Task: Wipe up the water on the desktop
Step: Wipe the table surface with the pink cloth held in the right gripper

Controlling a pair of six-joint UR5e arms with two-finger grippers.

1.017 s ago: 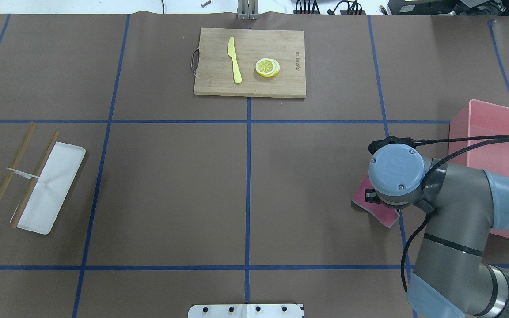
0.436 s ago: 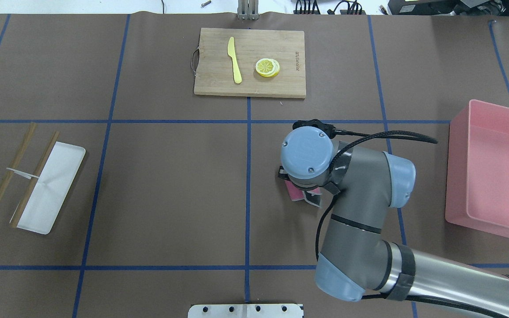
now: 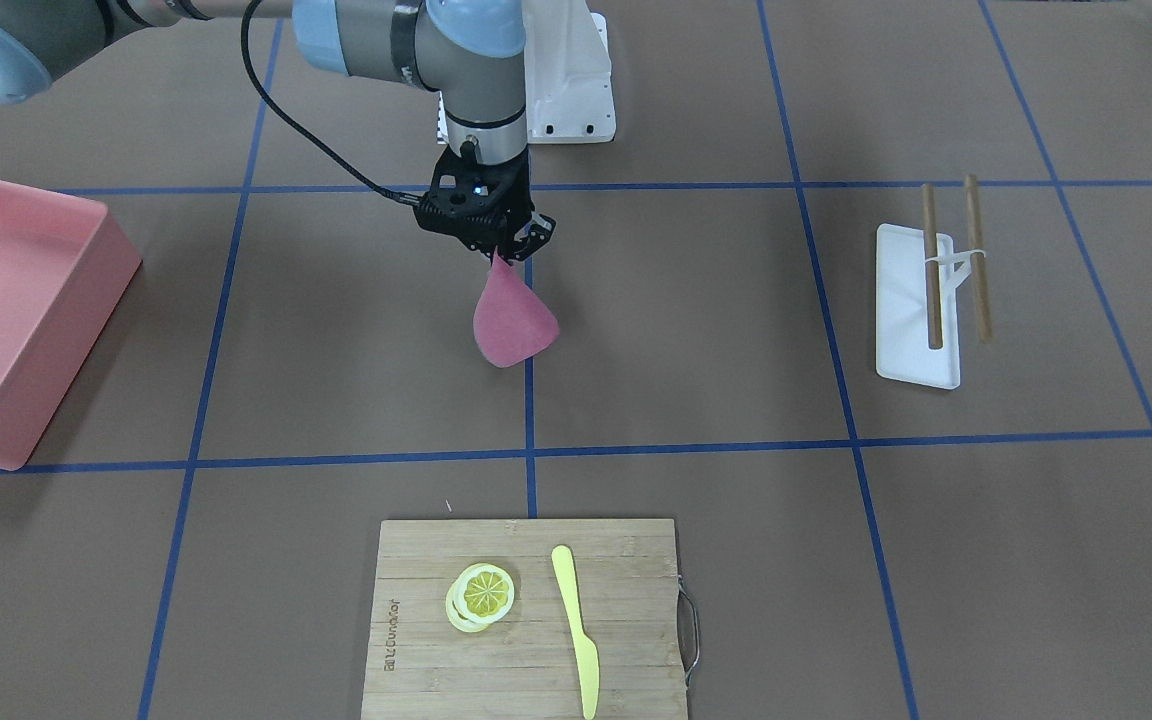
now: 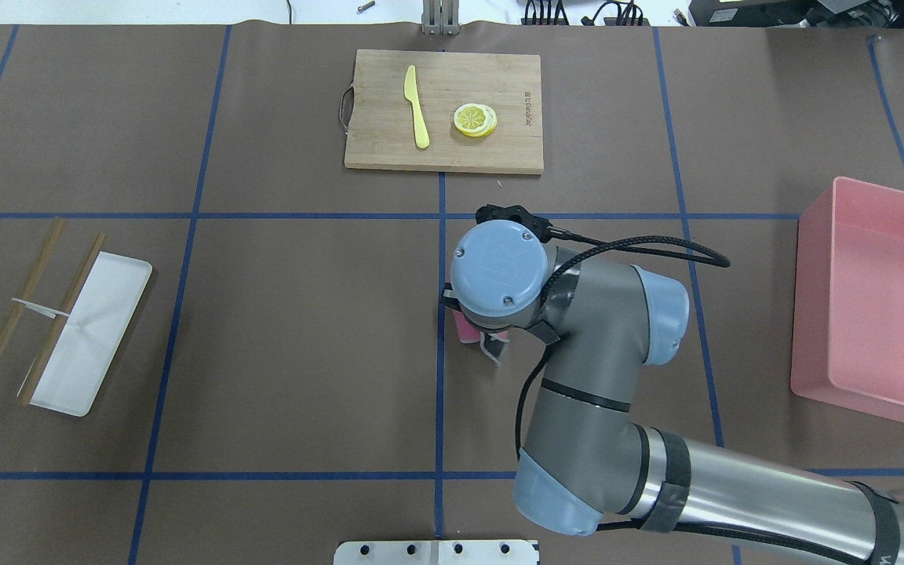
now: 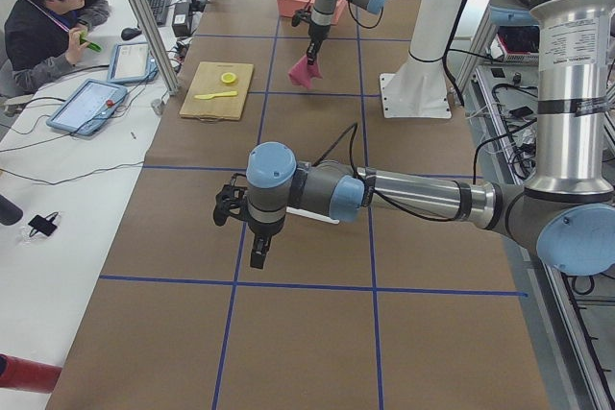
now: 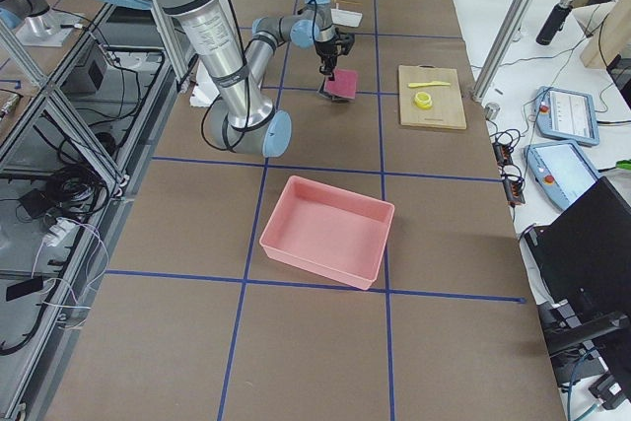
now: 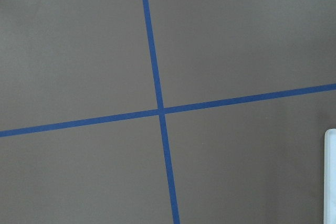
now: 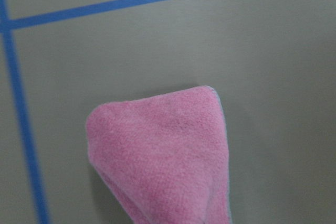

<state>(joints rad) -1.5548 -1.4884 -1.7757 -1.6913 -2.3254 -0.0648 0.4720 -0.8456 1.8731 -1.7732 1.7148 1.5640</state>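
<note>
Two arms, only one holding anything. My right fingers [image 3: 502, 254] point straight down and are pinched tight on the top corner of a pink cloth [image 3: 511, 325], which hangs from them in a teardrop fold. The cloth is over the middle of the table [image 3: 736, 560], about halfway between my edge and the far edge, on the centre blue tape line [image 4: 441, 196]. In the right wrist view the cloth's lower fold is over brown table with a shadow under it. Can't tell if it touches the surface. The table is flat matte brown, cut into big squares by the tape.

My left fingers [image 5: 258, 258] show only in the left side view. They point down above the table, toward its left edge and close to a tape crossing. Wide or narrow, I cannot tell. The left wrist view shows just a tape crossing and a sliver of the white tray [image 4: 91, 333] at that view's right edge.

Rest, quick:
- Bamboo cutting board [image 4: 444, 110] at the middle of the far edge, with a yellow knife [image 4: 417, 106] and lemon slices [image 4: 475, 119] lying on it, apart from each other.
- Pink bin [image 4: 876, 306] by the right edge.
- White tray by the left edge. Of the two wooden sticks [image 4: 16, 306], one lies on the tray and one just beside it, joined by a white band.
</note>
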